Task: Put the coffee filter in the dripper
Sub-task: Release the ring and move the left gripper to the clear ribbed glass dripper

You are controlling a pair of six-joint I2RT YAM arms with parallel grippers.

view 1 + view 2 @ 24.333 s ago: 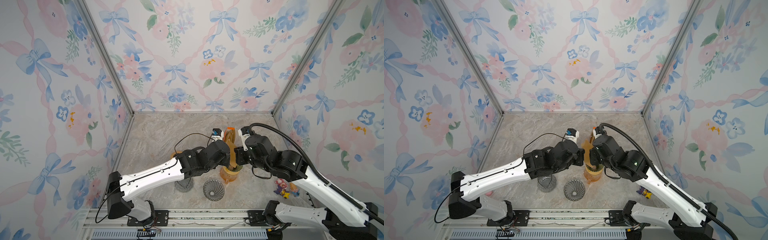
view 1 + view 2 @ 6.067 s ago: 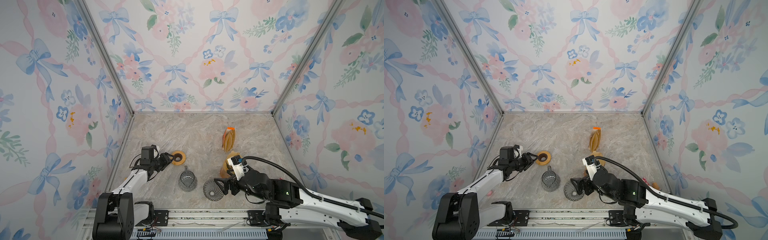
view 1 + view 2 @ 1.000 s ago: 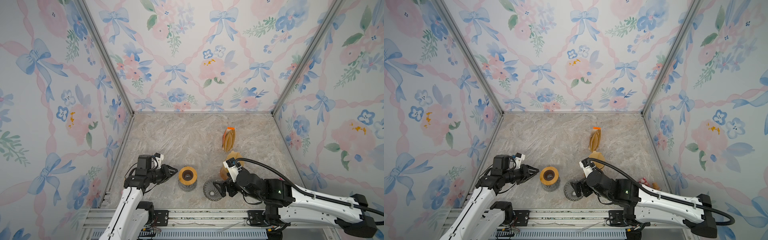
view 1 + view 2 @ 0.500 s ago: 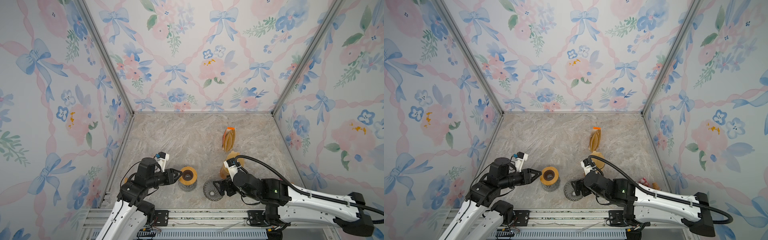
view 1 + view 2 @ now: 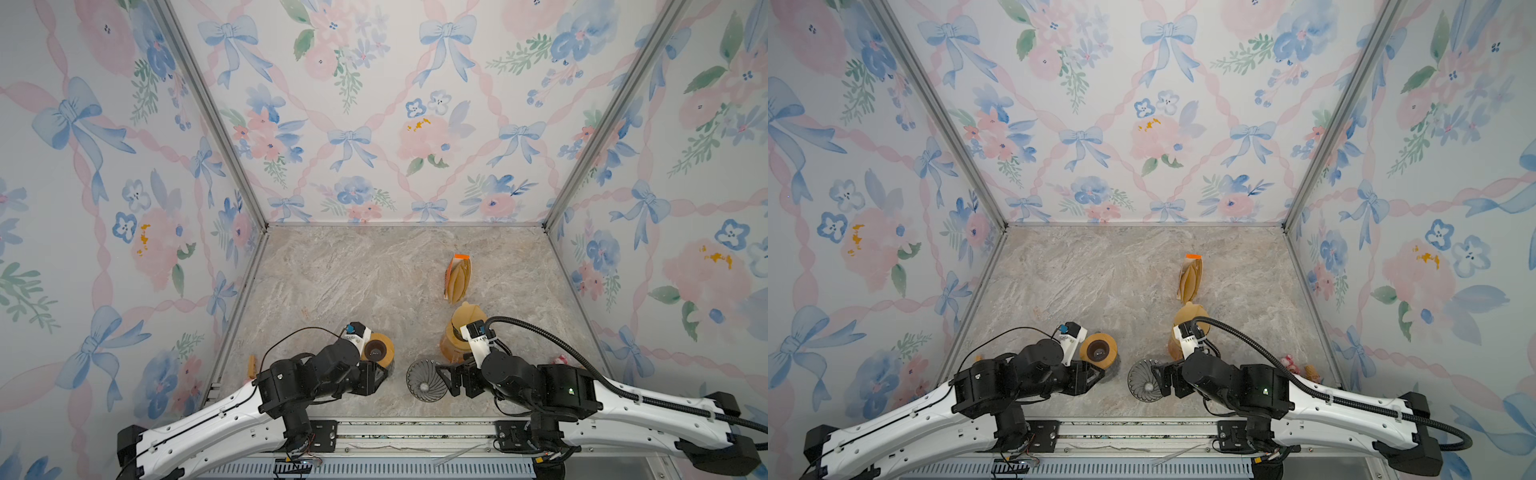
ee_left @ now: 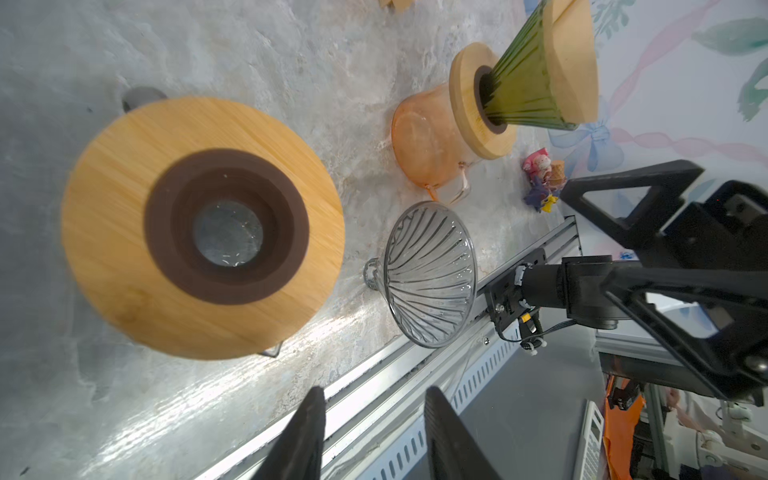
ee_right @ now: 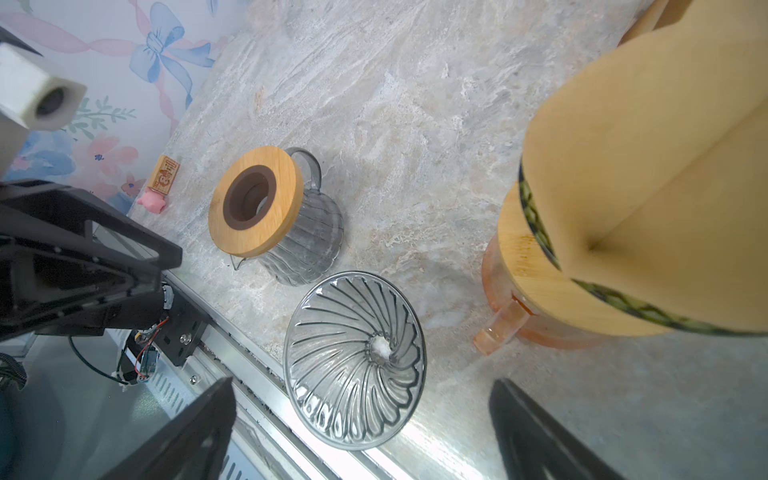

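Coffee filter (image 7: 648,174): tan paper cone with one fold line, seated in the green dripper (image 6: 523,83), a ribbed glass funnel. That funnel sits in a wooden ring on the orange carafe (image 6: 419,141), right of centre in both top views. Filter pack (image 5: 457,277) with an orange tab stands behind the carafe, apart from it. Glass dripper (image 7: 353,357), a clear swirl-ribbed funnel, lies on its side on the marble-look tabletop (image 5: 353,274) by the front rail, with nothing in it, near the orange carafe's handle. Right gripper (image 7: 361,436): jaws spread wide and pointed at the glass dripper, fingertips just beside its rim; can't tell if they touch, nothing gripped. Clear carafe (image 7: 307,245), ribbed glass, wears a round wooden collar (image 7: 257,199) with a brown inner ring and stands left of the glass dripper. Left gripper (image 6: 374,436): jaws part-way apart, empty, near the collar, not touching.
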